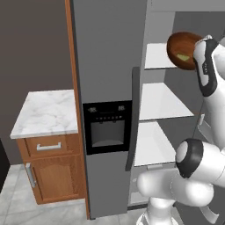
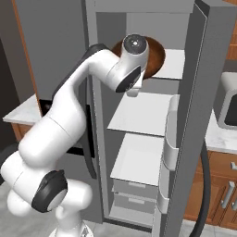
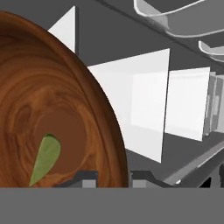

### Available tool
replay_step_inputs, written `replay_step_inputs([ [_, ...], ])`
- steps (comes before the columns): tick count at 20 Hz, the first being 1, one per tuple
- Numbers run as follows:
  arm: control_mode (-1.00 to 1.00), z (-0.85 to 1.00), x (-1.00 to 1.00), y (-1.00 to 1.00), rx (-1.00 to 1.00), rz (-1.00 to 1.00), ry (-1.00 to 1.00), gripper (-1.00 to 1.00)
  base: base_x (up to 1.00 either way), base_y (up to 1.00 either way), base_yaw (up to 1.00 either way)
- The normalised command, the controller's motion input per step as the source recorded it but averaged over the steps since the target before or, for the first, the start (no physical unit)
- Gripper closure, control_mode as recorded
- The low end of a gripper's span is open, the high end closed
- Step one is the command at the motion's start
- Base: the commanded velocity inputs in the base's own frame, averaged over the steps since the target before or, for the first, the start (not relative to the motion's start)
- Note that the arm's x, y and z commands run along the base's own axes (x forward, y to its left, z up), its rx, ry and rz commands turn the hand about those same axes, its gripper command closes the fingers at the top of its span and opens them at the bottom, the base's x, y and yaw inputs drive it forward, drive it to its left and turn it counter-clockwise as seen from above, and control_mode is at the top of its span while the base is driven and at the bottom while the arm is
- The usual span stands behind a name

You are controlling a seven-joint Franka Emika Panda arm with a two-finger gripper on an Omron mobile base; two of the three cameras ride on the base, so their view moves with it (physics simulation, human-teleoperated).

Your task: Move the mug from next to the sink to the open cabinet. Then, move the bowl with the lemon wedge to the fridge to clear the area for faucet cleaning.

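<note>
The reddish-brown wooden bowl hangs tilted at the level of the top white shelf inside the open grey fridge. The green lemon wedge lies in the bowl's bottom. My gripper is shut on the bowl's rim, which runs between the two fingertips. In the right base view the arm's wrist covers much of the bowl. The mug, sink, open cabinet and faucet are out of view.
Bare white shelves and drawers sit below the bowl. The opened fridge door with its bins stands at the right. A marble counter on a wooden base cabinet lies left of the fridge.
</note>
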Motion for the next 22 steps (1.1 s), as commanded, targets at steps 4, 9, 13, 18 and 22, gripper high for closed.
replay_step_inputs([
  [4,-1.0,0.0,0.63,0.0,0.0,0.0,0.0,1.0,0.0,0.0,0.0],
  [9,-1.0,0.01,0.57,0.0,0.0,0.0,0.01,1.0,0.0,0.0,0.0],
  [13,-1.0,0.0,0.64,0.0,0.0,0.0,0.04,1.0,0.0,0.0,0.0],
  [18,-1.0,0.0,0.65,0.0,0.0,0.0,0.08,1.0,0.0,0.0,0.0],
  [22,-1.0,-0.1,0.38,0.0,0.0,0.0,0.06,1.0,0.0,0.0,0.0],
])
